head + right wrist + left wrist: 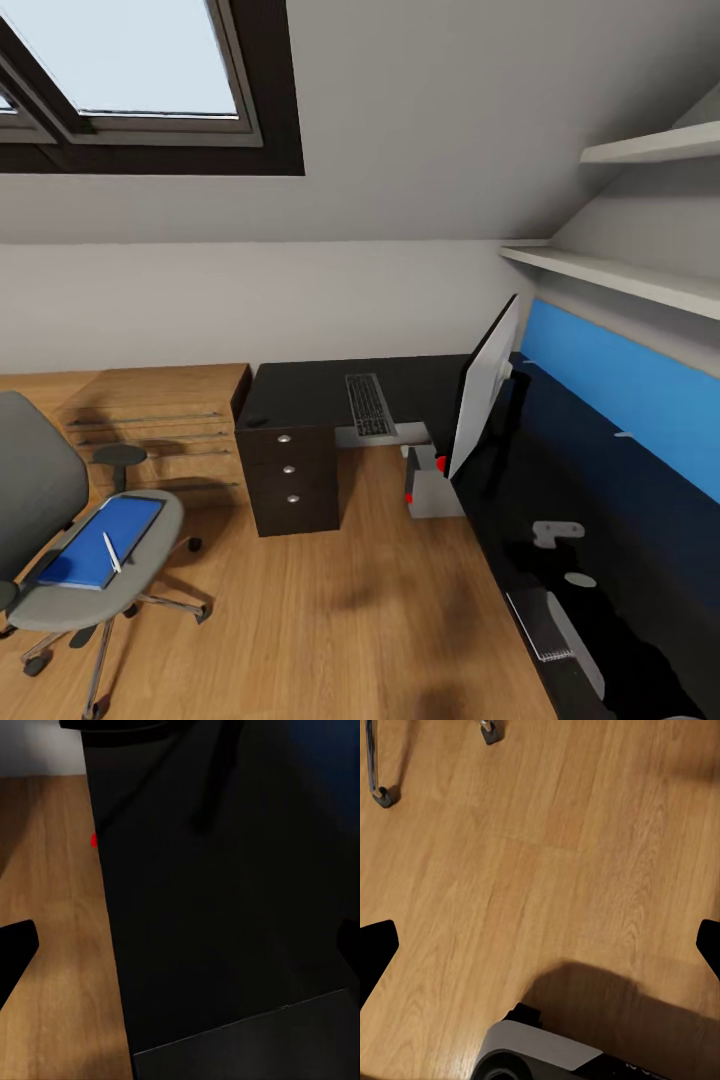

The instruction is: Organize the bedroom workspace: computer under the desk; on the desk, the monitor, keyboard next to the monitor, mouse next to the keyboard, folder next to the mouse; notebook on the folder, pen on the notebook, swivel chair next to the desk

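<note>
Wood flooring leads to the grey upholstered swivel chair [45,520]; approach squarely for its flat bright-blue folder [102,541], both grippers' fingers spread apart.

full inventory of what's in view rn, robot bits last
desk: 1, black, L-shaped along the walls
monitor: 1, on desk
keyboard: 1, black keys, on desk
mouse: 1, dark, desk corner
computer: 1, grey, under desk
notebook: 1, dark, near desk edge
swivel chair: 1, grey, on floor
folder: 1, blue, on chair seat
pen: 1, white, on folder
left claw: open, over floor
right claw: open, at desk edge
</note>
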`<state>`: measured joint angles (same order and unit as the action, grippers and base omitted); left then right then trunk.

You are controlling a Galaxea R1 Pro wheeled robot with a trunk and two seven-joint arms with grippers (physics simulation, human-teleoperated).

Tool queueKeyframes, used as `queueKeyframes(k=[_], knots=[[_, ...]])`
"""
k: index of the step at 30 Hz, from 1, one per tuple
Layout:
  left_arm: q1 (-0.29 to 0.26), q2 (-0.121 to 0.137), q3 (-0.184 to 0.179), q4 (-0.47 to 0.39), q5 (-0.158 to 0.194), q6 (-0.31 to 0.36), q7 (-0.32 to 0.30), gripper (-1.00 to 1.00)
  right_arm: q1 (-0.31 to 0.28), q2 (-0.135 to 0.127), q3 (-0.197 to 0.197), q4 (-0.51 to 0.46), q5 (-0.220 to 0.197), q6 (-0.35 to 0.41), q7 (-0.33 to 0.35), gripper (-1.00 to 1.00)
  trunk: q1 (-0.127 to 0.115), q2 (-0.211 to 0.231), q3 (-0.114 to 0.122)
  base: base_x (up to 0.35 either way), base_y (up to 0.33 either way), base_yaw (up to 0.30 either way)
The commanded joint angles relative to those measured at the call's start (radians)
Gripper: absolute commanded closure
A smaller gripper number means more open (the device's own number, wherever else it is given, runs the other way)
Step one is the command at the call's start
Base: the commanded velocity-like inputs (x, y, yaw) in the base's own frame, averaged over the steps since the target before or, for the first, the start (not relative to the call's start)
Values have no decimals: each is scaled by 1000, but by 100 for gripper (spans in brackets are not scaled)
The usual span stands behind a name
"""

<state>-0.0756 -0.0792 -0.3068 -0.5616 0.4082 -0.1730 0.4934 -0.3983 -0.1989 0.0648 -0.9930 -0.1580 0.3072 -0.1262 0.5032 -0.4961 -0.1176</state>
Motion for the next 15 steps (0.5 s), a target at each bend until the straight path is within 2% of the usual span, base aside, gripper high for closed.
queueKeyframes(k=[1, 11, 15], knots=[[-1, 1, -8, 0, 11, -6, 7, -100, -1, -3, 5, 6, -8, -2, -7, -100, 0, -2, -2, 0, 0, -6], [-1, 1, -8, 1, 11, -6, 6, -100, -2, -5, 5, 40, 61, -19, 26, -100, 0, -2, -2, 0, 0, -1], [-1, 1, -8, 2, 11, -6, 6, -100, -2, -4, 7, 35, 63, -17, 25, -100, 0, -2, -2, 0, 0, 0]])
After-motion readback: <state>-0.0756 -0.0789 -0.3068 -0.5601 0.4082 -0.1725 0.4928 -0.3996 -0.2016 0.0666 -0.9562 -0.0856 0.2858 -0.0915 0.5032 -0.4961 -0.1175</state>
